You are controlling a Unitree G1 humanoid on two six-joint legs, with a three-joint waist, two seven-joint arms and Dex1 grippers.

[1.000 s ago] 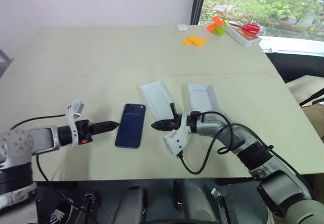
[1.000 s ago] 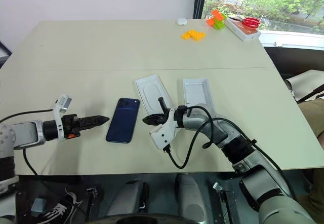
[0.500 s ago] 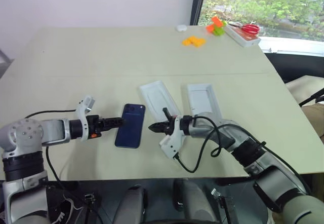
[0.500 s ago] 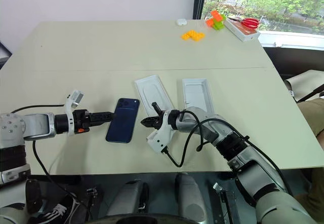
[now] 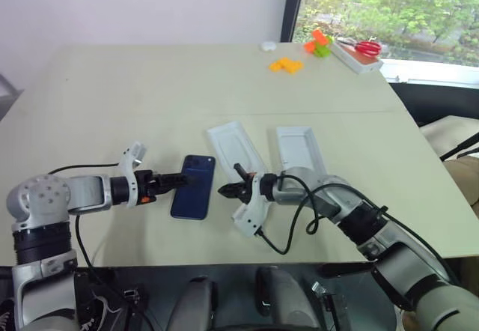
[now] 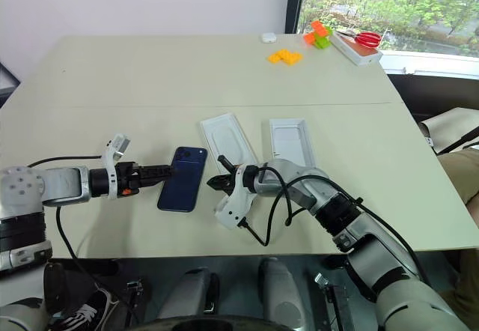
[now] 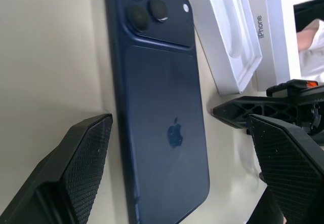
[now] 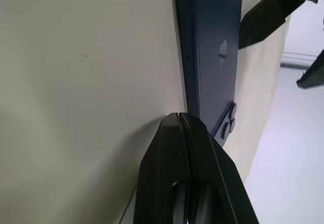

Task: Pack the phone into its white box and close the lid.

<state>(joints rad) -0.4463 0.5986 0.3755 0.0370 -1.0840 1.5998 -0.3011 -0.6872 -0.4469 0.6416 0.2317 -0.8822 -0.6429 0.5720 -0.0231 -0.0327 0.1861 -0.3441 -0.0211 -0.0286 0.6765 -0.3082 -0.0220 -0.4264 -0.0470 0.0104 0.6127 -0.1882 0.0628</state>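
The dark blue phone (image 5: 193,186) lies back-up on the table (image 5: 150,91), with the white box (image 5: 301,148) at its 2 o'clock. The left gripper (image 5: 187,181), fingers spread wide, straddles the phone's 9 o'clock edge. The right gripper (image 5: 222,192), pinched closed on nothing, points at its 3 o'clock edge.

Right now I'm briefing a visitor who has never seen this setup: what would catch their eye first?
The navy phone lying flat near the table's front edge, flanked by both arms: the open left pincer at one long side, the shut right pincer pointing at the other. Just behind lie two shallow white box parts, and bright orange blocks at the far corner.
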